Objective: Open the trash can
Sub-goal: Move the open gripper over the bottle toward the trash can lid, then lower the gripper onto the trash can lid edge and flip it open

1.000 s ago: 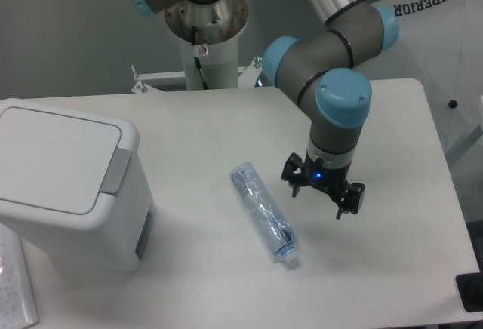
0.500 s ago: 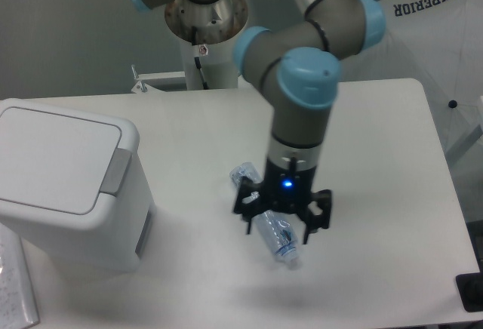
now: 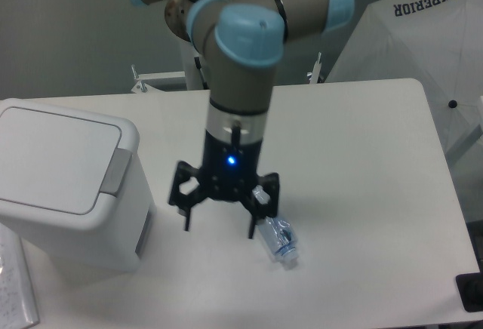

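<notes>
The trash can [image 3: 68, 186] is a large white boxy bin at the table's left, its flat lid down and a grey push tab [image 3: 115, 172] on the lid's right edge. My gripper [image 3: 219, 228] hangs over the table just right of the bin, fingers spread wide and pointing down, open with nothing between them. It stands a short gap away from the bin's right wall, higher than the grey tab.
A clear plastic bottle [image 3: 278, 240] lies on the white table [image 3: 362, 155] behind and right of the gripper, partly hidden by the right finger. A white fabric object with "SUPERIOR" lettering [image 3: 426, 1] stands at the back right. A paper sheet [image 3: 11, 291] lies at the front left.
The gripper has swept left across the table, from right of the bottle, over it, to a spot close beside the trash can. It stayed open. Bin and bottle have not moved.
</notes>
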